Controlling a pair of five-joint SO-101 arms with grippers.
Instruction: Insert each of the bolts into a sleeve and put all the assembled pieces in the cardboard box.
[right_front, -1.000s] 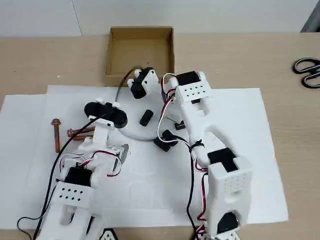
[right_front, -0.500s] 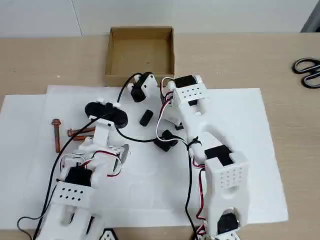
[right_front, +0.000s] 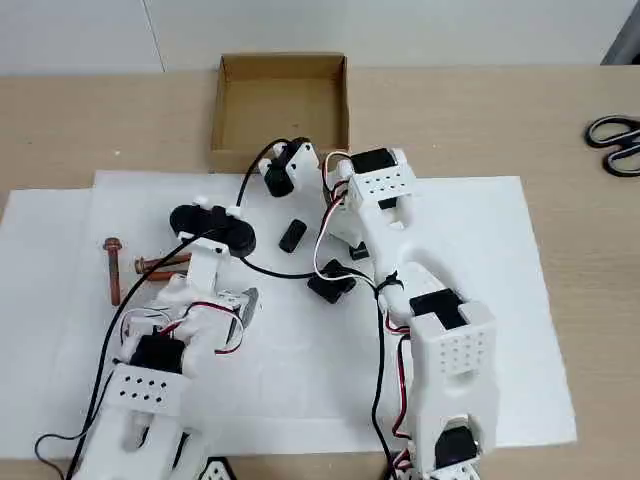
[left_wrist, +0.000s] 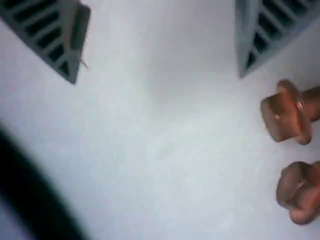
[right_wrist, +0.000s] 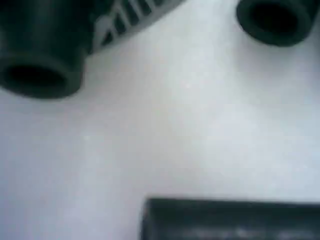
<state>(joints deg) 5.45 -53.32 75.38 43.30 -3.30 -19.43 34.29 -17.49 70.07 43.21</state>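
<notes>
The left pincer (left_wrist: 159, 70) gapes wide just beside the bolts (left_wrist: 287, 112) near the left edge of the paper (right_front: 480, 300); closing here would likely miss or scatter them. Whether the right pincer (right_front: 348, 235) holds a sleeve (right_wrist: 37, 70), I cannot tell.

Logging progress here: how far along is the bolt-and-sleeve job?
Done: nothing, the cardboard box is empty. In hand: the left hand hangs open over the paper beside two bolt heads. Left: every bolt and the loose sleeves lie apart.
</notes>
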